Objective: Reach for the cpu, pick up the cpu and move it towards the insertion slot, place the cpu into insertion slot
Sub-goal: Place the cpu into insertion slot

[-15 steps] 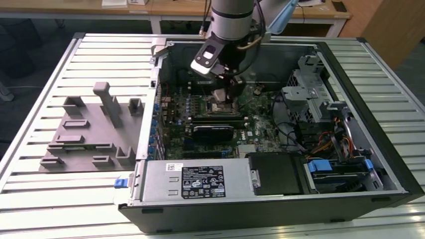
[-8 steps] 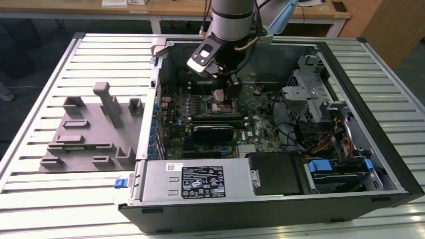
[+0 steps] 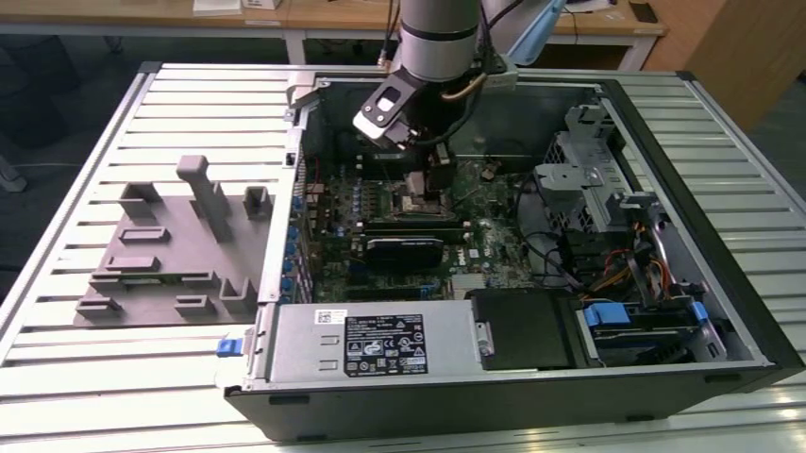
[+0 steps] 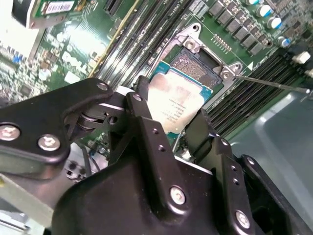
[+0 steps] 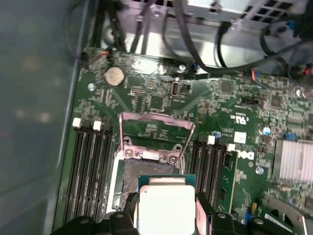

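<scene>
The cpu point(image 4: 176, 95), a flat square chip with a silvery top and blue-green rim, sits between the two black fingers point(image 4: 144, 115) of my gripper point(image 4: 172, 117), which is shut on it. In the first wrist view the cpu point(image 5: 166, 198) hangs tilted over the near part of the insertion slot point(image 5: 142, 171), whose dark centre shows beyond it. The slot's metal load plate point(image 5: 154, 129) stands lifted open. In the second wrist view the insertion slot point(image 4: 195, 63) lies just past the chip's far edge. In the exterior view my gripper point(image 3: 428, 179) is down inside the computer case above the insertion slot point(image 3: 422, 198).
A grey fixture block point(image 3: 164, 245) lies at the exterior view's left on the slatted table. Inside the case point(image 3: 655, 123) are a black card point(image 3: 403, 250), a power supply point(image 3: 365, 344), a drive cage with cables point(image 3: 605, 198) and memory slots point(image 5: 90, 161) flanking the socket.
</scene>
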Robot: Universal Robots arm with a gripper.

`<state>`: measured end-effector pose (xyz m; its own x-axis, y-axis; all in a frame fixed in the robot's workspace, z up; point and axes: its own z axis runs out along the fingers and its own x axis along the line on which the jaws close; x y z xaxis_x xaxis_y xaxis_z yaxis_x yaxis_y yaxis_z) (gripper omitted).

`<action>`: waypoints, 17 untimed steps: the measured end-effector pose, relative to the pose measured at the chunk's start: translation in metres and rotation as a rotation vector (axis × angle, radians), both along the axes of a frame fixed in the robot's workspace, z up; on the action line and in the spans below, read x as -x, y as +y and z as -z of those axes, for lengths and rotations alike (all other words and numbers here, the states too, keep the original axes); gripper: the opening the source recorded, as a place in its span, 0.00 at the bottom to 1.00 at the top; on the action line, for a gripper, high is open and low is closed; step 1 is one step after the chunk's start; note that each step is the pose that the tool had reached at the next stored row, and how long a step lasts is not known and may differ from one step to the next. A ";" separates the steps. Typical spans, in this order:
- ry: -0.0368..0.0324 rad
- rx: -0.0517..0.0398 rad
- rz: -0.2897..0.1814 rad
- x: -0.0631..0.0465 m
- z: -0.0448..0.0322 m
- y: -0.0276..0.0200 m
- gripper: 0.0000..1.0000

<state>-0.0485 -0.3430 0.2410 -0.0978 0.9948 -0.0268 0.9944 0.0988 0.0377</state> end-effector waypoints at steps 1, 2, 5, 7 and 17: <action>0.0001 0.0001 0.018 0.000 0.0005 0.0000 0.54; 0.0001 0.0001 0.033 0.000 0.0011 0.0000 0.54; 0.0000 0.0000 0.062 0.000 0.0037 0.0006 0.54; 0.0001 0.0002 0.068 0.000 0.0056 0.0019 0.54; -0.0008 0.0257 0.070 0.000 0.0179 0.0077 0.54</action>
<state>-0.0485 -0.3352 0.2231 -0.0283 0.9982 -0.0524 0.9989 0.0303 0.0369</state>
